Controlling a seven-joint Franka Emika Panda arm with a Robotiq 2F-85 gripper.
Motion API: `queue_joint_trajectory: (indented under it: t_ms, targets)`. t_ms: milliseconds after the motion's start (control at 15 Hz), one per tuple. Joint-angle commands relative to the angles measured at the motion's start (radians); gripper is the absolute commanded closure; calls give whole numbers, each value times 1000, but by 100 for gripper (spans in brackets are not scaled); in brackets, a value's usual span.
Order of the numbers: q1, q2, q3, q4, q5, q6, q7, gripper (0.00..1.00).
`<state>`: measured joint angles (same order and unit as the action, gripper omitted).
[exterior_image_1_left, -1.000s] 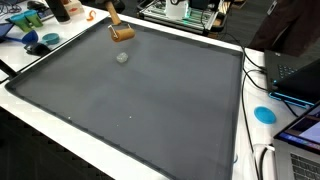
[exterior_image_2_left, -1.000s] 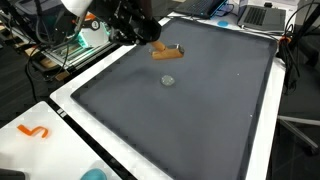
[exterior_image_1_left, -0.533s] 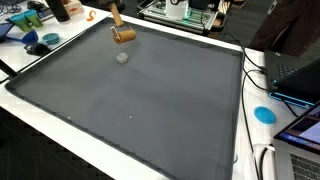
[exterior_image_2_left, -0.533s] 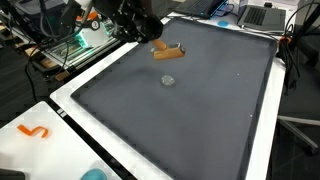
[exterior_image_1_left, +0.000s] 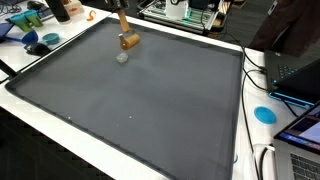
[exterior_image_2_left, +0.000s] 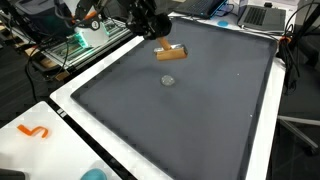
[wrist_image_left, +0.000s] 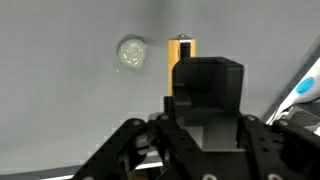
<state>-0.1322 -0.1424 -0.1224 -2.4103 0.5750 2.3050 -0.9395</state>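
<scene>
Wooden roller (exterior_image_2_left: 169, 53) in jaws closed upon it, near small grey disc (exterior_image_2_left: 168, 80).

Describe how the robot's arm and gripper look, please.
The gripper is matt black all over. In the wrist view it shows a boxy block in the middle and jointed linkage bars spreading to both sides below. In an exterior view the gripper is a dark, bulky shape, with a pale arm link behind it. A dark marking on the arm link can be made out.
</scene>
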Motion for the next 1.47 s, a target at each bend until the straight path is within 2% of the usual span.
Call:
queue_joint_trajectory:
  t_ms: [0,400,600,1133,1400]
  targets:
    - [37,-54,35,-48,-154,67,182,76]
    - [86,-67,107,-55,-473,73,518,76]
    - [111,-74,142,-45,-592,55,649,76]
    - [157,-108,237,-8,-798,-16,915,76]
    - [179,-118,271,31,-835,-106,971,76]
